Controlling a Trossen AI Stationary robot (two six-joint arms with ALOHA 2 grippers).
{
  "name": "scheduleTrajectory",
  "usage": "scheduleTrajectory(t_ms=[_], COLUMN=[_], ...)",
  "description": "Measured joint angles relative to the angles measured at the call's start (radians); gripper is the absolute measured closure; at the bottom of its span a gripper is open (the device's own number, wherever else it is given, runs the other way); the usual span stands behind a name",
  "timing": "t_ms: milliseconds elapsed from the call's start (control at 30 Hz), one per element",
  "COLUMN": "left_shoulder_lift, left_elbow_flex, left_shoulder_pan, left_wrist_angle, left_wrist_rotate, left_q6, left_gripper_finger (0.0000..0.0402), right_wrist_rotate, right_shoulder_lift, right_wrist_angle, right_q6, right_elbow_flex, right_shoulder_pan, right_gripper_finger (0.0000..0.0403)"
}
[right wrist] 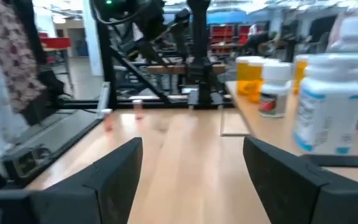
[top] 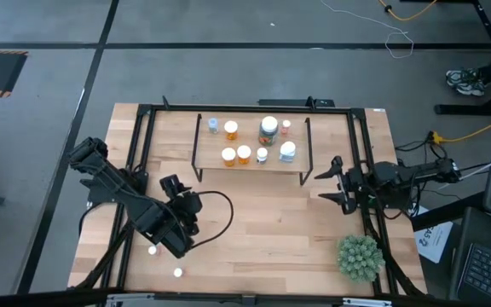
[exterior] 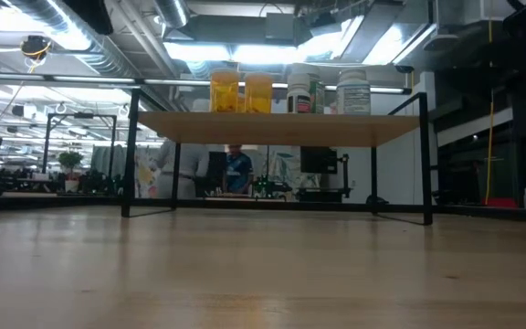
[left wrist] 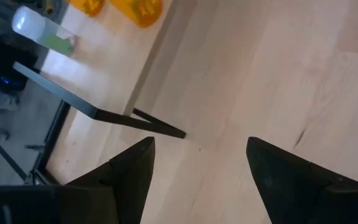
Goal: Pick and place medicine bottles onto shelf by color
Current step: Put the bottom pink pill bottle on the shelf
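The shelf [top: 254, 169] stands at the table's far middle, a light-wood board on black legs. Several medicine bottles stand on it: three orange ones [top: 236, 154], a bluish one [top: 213, 125], a large jar [top: 268, 130] and white ones [top: 287, 152]. Two more bottles with white caps [top: 153, 250] [top: 178, 273] stand on the table near its front left corner. My left gripper [top: 174, 182] [left wrist: 201, 143] is open, in front of the shelf's left legs. My right gripper [top: 327, 186] [right wrist: 191, 143] is open, just off the shelf's right end, level with the white bottle [right wrist: 328, 106].
A spiky green ball-shaped plant [top: 359, 257] sits at the table's near right corner. A black frame [top: 143, 111] runs round the tabletop. Bare wood lies in front of the shelf [exterior: 263, 265]. People show in the room behind [exterior: 236, 169], and a patterned sleeve [right wrist: 8, 68] is close by.
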Motion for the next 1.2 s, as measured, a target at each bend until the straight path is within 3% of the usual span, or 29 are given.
scheduleTrajectory(t_ms=[167,500,967,1200], left_shoulder_lift=[0.0,0.0,0.0,0.0], left_elbow_flex=[0.0,0.0,0.0,0.0], left_shoulder_pan=[0.002,0.002,0.012,0.016], left_wrist_angle=[0.008,0.052,0.337,0.355], left_wrist_rotate=[0.025,0.056,0.085,0.085], left_q6=[0.0,-0.002,0.0,-0.001], left_gripper_finger=[0.0151,0.0151,0.0151,0.0151], right_wrist_rotate=[-0.168,-0.117,-0.116,-0.116], right_shoulder_lift=[0.0,0.0,0.0,0.0], right_wrist_angle=[-0.019,-0.021,-0.021,-0.021], right_q6=[0.026,0.025,0.023,0.023], right_elbow_flex=[0.0,0.0,0.0,0.0], right_shoulder_pan=[-0.025,-0.025,-0.025,-0.025], right_gripper_finger=[0.0121,0.0121,0.0121,0.0121])
